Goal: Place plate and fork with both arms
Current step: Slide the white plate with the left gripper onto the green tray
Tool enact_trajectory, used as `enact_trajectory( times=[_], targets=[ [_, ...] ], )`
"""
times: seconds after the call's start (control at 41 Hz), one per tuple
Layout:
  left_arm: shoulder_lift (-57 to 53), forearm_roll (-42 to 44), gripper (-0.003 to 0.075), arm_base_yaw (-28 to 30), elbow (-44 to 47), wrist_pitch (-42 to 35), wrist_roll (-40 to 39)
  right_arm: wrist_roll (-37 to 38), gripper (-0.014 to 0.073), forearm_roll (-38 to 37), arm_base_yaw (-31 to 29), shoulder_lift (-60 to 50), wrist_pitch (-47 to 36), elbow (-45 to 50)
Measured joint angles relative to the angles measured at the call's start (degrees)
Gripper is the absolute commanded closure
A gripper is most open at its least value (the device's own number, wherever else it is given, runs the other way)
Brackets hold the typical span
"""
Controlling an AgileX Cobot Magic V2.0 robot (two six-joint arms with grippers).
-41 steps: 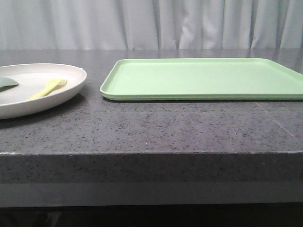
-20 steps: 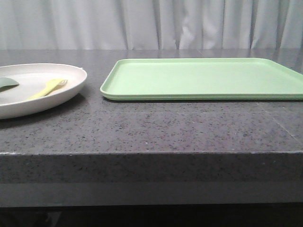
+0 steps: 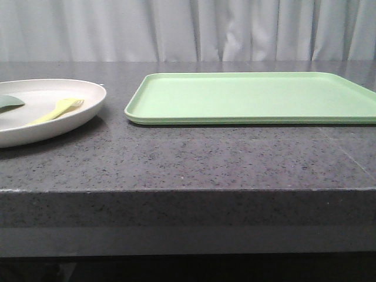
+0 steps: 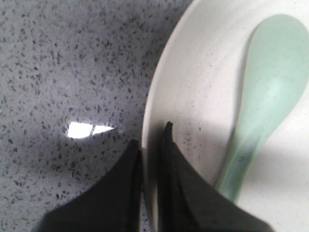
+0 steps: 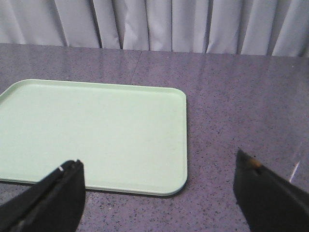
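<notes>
Plate [image 3: 88, 108] sits at the desk's [image 3: 188, 158] left edge, partly cut off by the front view frame. Fork [image 3: 59, 110] lies inside it, tines toward the far edge, on the plate's right half. Spoon [image 3: 10, 103] also lies in the plate, left of the fork, mostly out of the front view; wrist cam shows its grey-green bowl and handle [image 4: 263, 116] resting on the plate floor.

Left hand [image 4: 150, 145] is pinching the plate rim [image 4: 157, 96]: one finger [image 4: 130, 164] outside over the desk, the other inside the plate, with only the rim's thickness between them. Spoon handle lies just beside the inner finger; contact unclear.

Tray [image 3: 252, 97] lies flat on the desk, centre to right edge, near the plate with a gap between them. Nothing on it.

Right hand [image 5: 159, 188] is spread wide, fingers [image 5: 53, 193] well apart, holding nothing, above the desk near the tray's [image 5: 91, 130] near right corner.
</notes>
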Motion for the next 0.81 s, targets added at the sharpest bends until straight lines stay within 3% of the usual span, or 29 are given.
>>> enact_trajectory(
  times=[0.244,0.513,0.806],
  targets=[
    [-0.56,-5.24,0.0738,2.54,-1.64,0.0,1.08,0.0,-0.005,0.0,0.0,0.0,0.0,0.0],
    [-2.44,-20.3,0.0738,7.8,-4.8,0.0,10.76,0.0,-0.005,0.0,0.0,0.0,0.0,0.0],
    [-2.54,-31.35,0.0738,7.08,-6.13,-2.12,13.06,0.0,-0.005,0.0,0.0,0.0,0.0,0.0]
  ],
)
